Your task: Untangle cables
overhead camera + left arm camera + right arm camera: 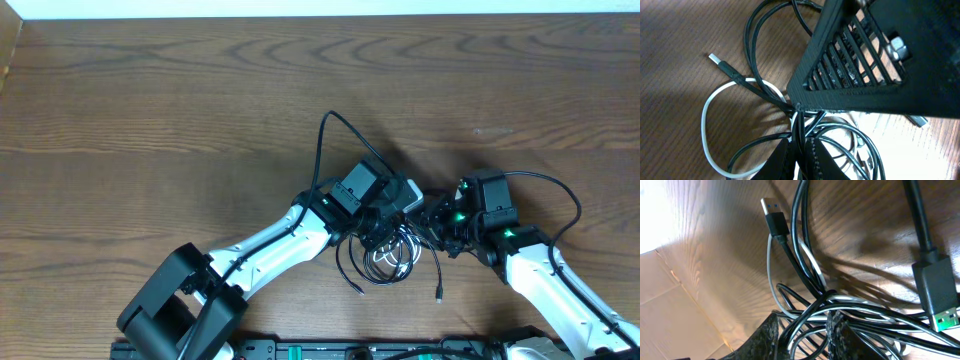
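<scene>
The cables (388,262) lie in a knotted heap of black loops with one white cord at the front middle of the table. My left gripper (372,232) sits over the heap from the left. In the left wrist view its jaws (802,150) are pressed together on black strands, beside the white loop (704,127) and a silver-tipped plug (716,59). My right gripper (435,222) meets the heap from the right. In the right wrist view its fingers (805,330) stand apart with several black strands running through the gap. The white cord (769,275) and a black plug (771,210) lie beyond.
The right gripper's black ribbed body (875,50) crowds the left wrist view. A large plug with a green insert (937,287) lies at the right. Two loose plug ends (361,290) (439,295) trail toward the front. The arms' own thick wires (328,135) (565,195) arch above the wooden table (150,110).
</scene>
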Tool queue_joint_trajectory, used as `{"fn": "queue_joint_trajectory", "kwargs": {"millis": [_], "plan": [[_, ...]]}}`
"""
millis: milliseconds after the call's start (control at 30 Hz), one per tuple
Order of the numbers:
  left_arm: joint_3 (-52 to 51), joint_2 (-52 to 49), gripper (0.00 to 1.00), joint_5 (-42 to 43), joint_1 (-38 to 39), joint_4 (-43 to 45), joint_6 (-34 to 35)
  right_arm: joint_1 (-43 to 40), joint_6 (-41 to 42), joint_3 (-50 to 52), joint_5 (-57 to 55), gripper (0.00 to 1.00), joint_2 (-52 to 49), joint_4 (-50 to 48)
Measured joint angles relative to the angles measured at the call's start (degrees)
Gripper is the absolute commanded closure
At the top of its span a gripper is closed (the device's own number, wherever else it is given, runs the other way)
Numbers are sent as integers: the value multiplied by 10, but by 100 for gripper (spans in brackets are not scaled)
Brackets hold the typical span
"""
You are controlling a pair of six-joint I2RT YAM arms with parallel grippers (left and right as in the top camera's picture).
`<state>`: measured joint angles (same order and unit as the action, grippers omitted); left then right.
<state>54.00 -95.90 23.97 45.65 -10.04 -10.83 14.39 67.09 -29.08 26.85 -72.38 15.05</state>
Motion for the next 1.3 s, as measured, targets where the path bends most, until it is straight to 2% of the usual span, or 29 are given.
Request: {"fn": "queue_joint_trajectory", "kwargs": {"millis": [167,200,367,867,933,1133,1200,1233,1300], "plan": [[0,0,86,-1,0,-2,14,0,15,0,-7,69,-8,-10],[0,0,92,-1,0,-3,18,0,16,0,-7,70,-14,-11],[0,0,92,-3,0,-14,33,0,21,0,-7,73,-43,-14],[0,0,92,-3,0,-16,34,5,40,0,2,70,-51,-37],[0,0,87,-3,0,-20,34,13,51,0,2,71,-51,-39],[0,0,86,-3,0,-33,35,35,76,0,-2,73,-51,-40],[0,0,83,-3,0,-33,35,37,80,0,-4,73,-51,-40],[0,0,76,-3,0,-33,36,38,80,0,-7,73,-51,-40],[0,0,75,-3,0,-35,38,40,83,0,-8,73,-51,-40]]}}
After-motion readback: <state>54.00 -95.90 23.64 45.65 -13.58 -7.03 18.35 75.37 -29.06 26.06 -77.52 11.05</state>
